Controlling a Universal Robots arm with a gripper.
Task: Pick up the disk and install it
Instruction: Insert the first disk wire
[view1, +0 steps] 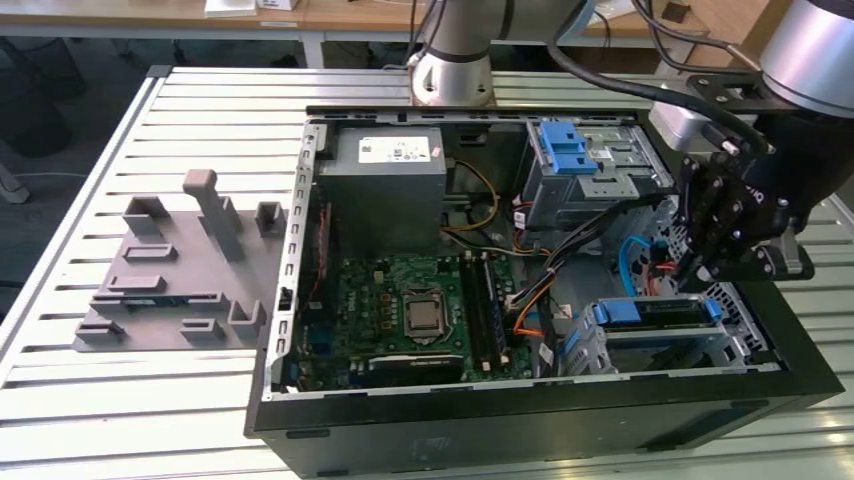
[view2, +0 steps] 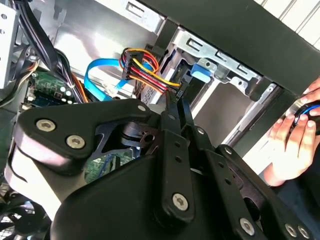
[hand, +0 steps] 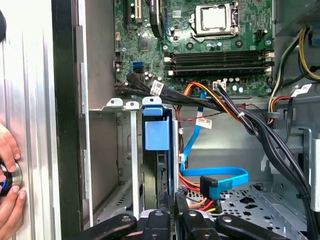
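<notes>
One disk, standing in its bay, gripper right above it.

Lower right of the exterior view, the disk (view1: 650, 312) sits blue-railed in the drive cage (view1: 747, 345), with the gripper (view1: 694, 275) hanging just over it, jaws drawn close together and most likely something thin between them. My read: seating it well means pressing straight along the slot and staying off the cable bundle (hand: 220, 102). The first wrist view adds the disk edge-on between the cage walls. The second wrist view adds the fingertips (view2: 172, 107) by the power connector (view2: 150, 67), plus a person's hand (view2: 292, 145) outside the case.
</notes>
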